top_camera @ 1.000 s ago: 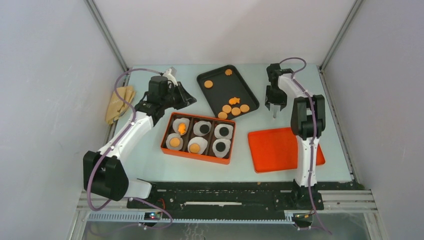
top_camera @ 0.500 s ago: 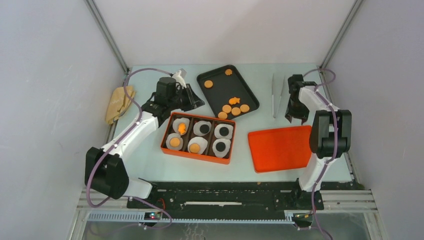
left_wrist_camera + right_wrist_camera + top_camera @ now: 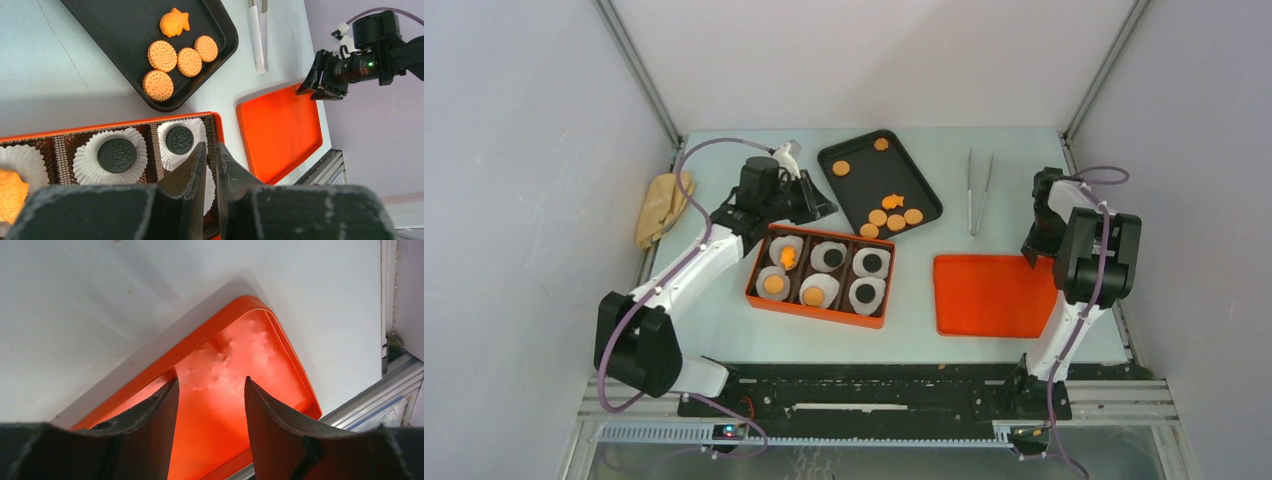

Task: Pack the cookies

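In its own wrist view the left end effector (image 3: 210, 146), fingers a slit apart and gripping nothing, hides the near row of the orange box (image 3: 814, 311), and the boxed fish cookie (image 3: 10, 192) is cut off at the frame edge. The right end effector (image 3: 211, 380), spread and empty, hangs right of the box over a corner of the orange lid (image 3: 235, 355). The cookies (image 3: 896, 222) sit one per paper cup (image 3: 82, 157) in the box or on the black tray (image 3: 864, 180) just beyond it, where the loose fish cookie (image 3: 174, 23) lies roughly parallel to the box's far wall, tail toward its right end.

Cookies (image 3: 896, 222): seven loose, flat on black tray (image 3: 864, 185); six in box (image 3: 819, 312) cells: three dark, two orange rounds, one fish.
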Robot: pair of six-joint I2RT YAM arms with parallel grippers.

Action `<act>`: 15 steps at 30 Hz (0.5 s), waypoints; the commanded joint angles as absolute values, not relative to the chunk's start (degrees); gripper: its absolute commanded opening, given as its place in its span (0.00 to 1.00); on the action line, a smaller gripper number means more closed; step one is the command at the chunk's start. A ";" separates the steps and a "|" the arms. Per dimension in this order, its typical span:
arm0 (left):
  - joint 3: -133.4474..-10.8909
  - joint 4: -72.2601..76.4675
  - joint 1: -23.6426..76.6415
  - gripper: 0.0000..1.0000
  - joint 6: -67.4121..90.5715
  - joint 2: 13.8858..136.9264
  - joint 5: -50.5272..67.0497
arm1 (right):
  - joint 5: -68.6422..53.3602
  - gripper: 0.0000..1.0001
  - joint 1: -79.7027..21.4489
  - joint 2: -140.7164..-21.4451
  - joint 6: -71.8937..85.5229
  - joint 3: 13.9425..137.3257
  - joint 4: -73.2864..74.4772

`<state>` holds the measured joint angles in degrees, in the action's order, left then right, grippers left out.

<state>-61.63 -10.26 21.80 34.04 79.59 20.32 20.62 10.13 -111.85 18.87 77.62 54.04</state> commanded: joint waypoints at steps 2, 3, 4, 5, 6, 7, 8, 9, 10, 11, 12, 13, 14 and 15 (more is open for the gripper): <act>-58.88 -7.34 22.15 0.17 33.84 78.18 22.49 | 23.68 0.58 9.35 -107.50 21.12 78.23 55.13; -58.55 -6.97 22.15 0.17 33.97 78.14 22.53 | 24.32 0.58 9.31 -106.70 21.40 78.16 55.59; -58.09 -6.62 22.15 0.17 34.15 78.06 22.62 | 24.59 0.58 9.36 -105.91 21.64 77.87 55.76; -57.71 -6.25 22.15 0.17 34.35 78.05 22.79 | 24.95 0.59 9.46 -105.11 21.92 77.59 55.96; -57.32 -5.89 22.21 0.16 34.57 78.05 23.03 | 25.86 0.58 9.49 -104.34 22.56 77.53 56.54; -56.94 -5.49 22.28 0.16 34.74 77.98 23.29 | 26.82 0.59 9.57 -103.53 23.12 77.34 57.01; -56.51 -5.19 22.38 0.16 34.84 77.90 23.46 | 27.31 0.59 9.84 -102.66 23.49 77.07 57.25; -56.25 -5.00 22.62 0.16 34.96 77.81 23.47 | 27.87 0.59 10.17 -102.02 24.04 77.02 57.52; -56.13 -4.90 22.80 0.16 34.90 77.71 23.42 | 28.04 0.58 10.50 -101.48 24.24 76.90 57.69; -55.96 -4.92 23.02 0.16 34.89 77.62 23.38 | 28.82 0.59 10.95 -101.33 24.61 76.78 58.22; -55.84 -4.81 23.18 0.16 34.89 77.54 23.46 | 29.88 0.59 11.29 -101.33 25.24 76.68 58.62; -55.72 -4.81 23.32 0.16 34.89 77.45 23.47 | 31.00 0.59 11.60 -101.38 25.70 76.34 58.80; -55.64 -4.83 23.56 0.16 34.94 77.31 23.57 | 31.46 0.59 12.12 -101.45 25.98 76.00 58.88; -55.55 -4.80 23.79 0.16 34.90 77.22 23.56 | 31.18 0.59 12.84 -101.69 26.04 75.59 58.68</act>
<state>-56.77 -7.57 22.72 34.57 79.59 22.22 27.07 10.96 -102.63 22.79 77.14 57.21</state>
